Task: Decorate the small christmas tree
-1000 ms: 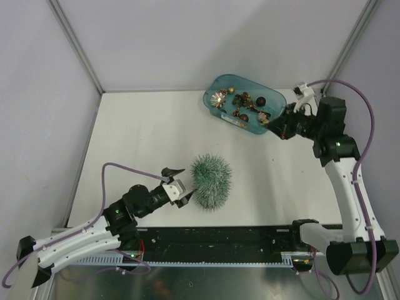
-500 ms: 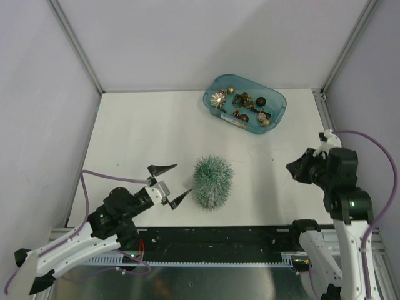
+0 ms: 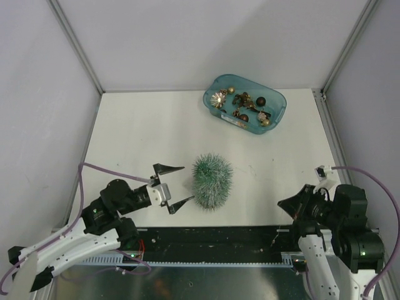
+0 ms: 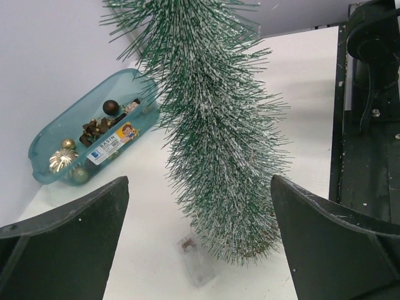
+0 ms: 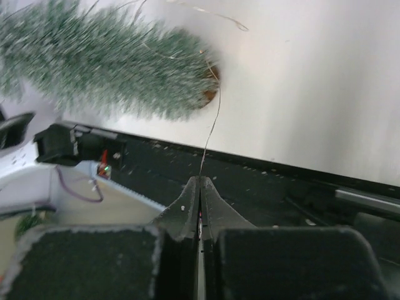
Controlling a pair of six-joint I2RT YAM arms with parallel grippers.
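Note:
The small christmas tree stands near the table's middle front, frosted green and bristly; it also shows in the left wrist view. Its wood base shows in the right wrist view. My left gripper is open and empty, just left of the tree, its jaws wide on either side of the lower bristles without touching. My right gripper is shut on a thin wire at the front right; the wire runs from the jaws toward the tree's base.
A teal plastic tray with several gold and dark ornaments sits at the back right, also in the left wrist view. A small clear plastic piece lies by the tree's foot. A black rail runs along the near edge.
My right arm has pulled back from the tray to the front right, shut on the wire. My left gripper has backed slightly off the tree and opened wider.

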